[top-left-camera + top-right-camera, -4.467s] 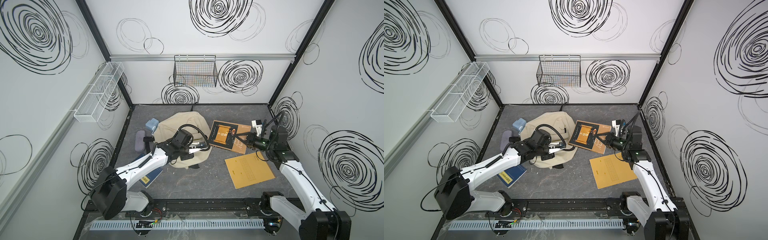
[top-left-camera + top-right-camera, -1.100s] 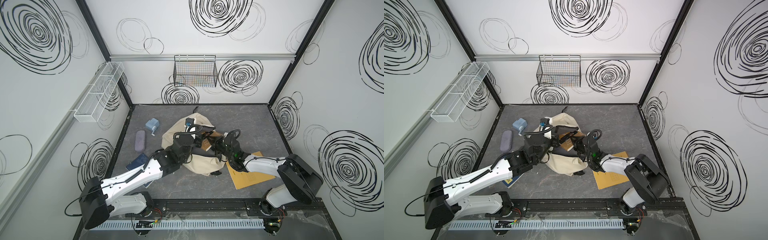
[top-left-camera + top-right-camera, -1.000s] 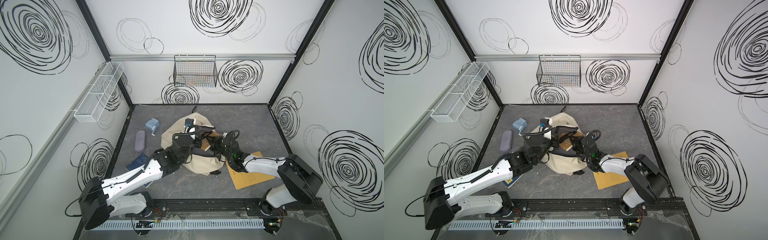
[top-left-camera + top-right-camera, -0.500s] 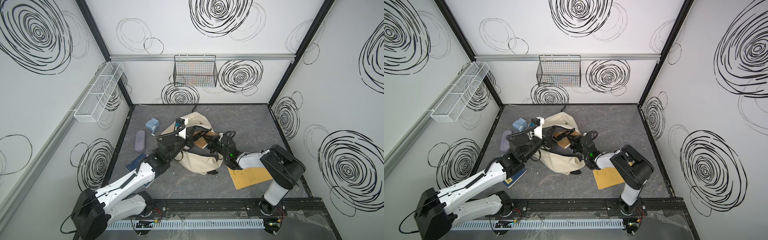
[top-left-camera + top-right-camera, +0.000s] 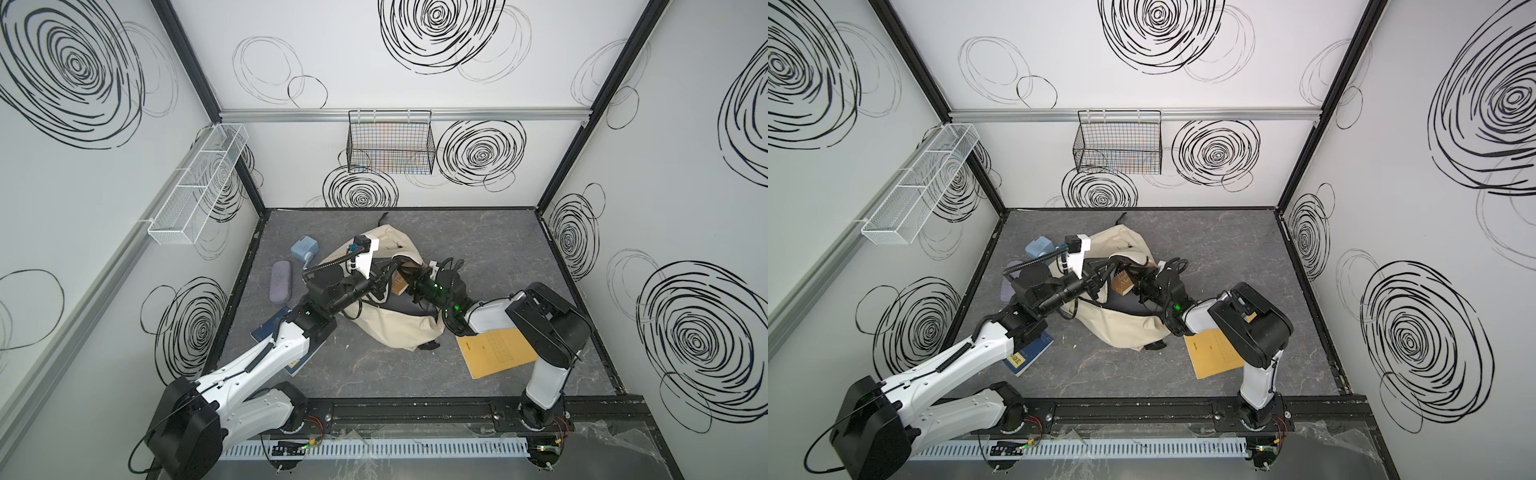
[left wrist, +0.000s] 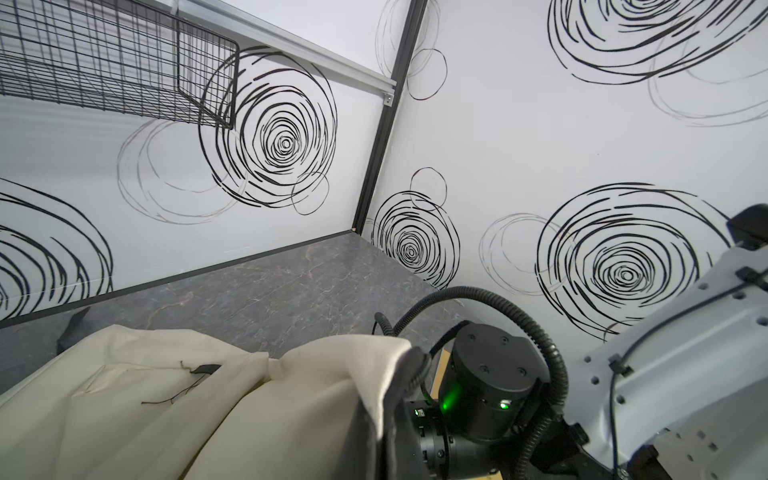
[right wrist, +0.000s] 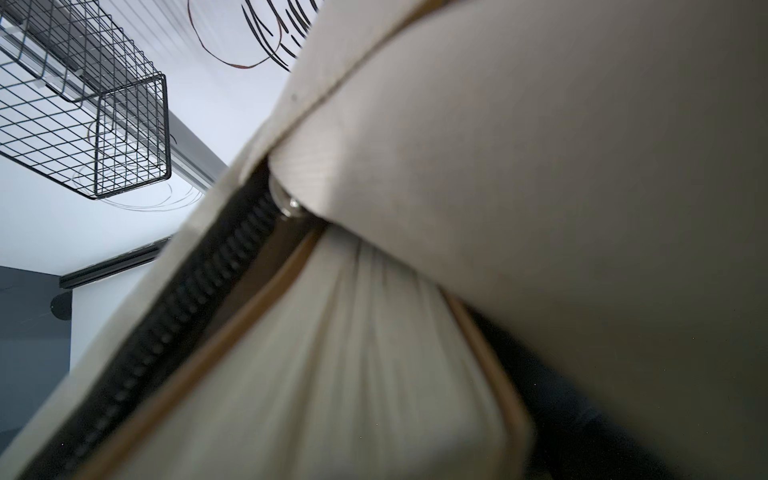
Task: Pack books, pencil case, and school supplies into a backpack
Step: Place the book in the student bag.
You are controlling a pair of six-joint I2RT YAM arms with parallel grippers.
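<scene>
Pencil case (image 5: 281,282) is being left flat on the floor, well apart from the left gripper (image 5: 379,286), out behind its wrist. Sharpener (image 5: 304,248) is being left just beyond the pencil case, also well apart from those fingers, with nothing touching it. Navy book (image 5: 270,330) is being partly covered by the left arm, far back from the fingers, near the elbow.

The left gripper's fingers are being pressed shut on the opening edge of the backpack (image 5: 395,332). Cream fabric is being lifted right at the fingertips and is being shown bunched close to the lens in the left wrist view (image 6: 208,415). The fingertips themselves are being hidden by that fabric.

Brown book (image 5: 400,282) is being shown tilted in the backpack mouth, between the two sets of fingers, one end down inside the dark opening. In the right wrist view its page edges (image 7: 374,353) are being shown very close, with the zip teeth (image 7: 187,311) just beside them.

Right gripper (image 5: 411,277) is being shown right at the brown book's outer end. Its fingers are slightly open, but whether the book is being held cannot be told, since they are hidden in every view.

Kraft book (image 5: 498,353) is being left flat on the floor behind the right fingers, partly covered by the right arm, near the backpack.
</scene>
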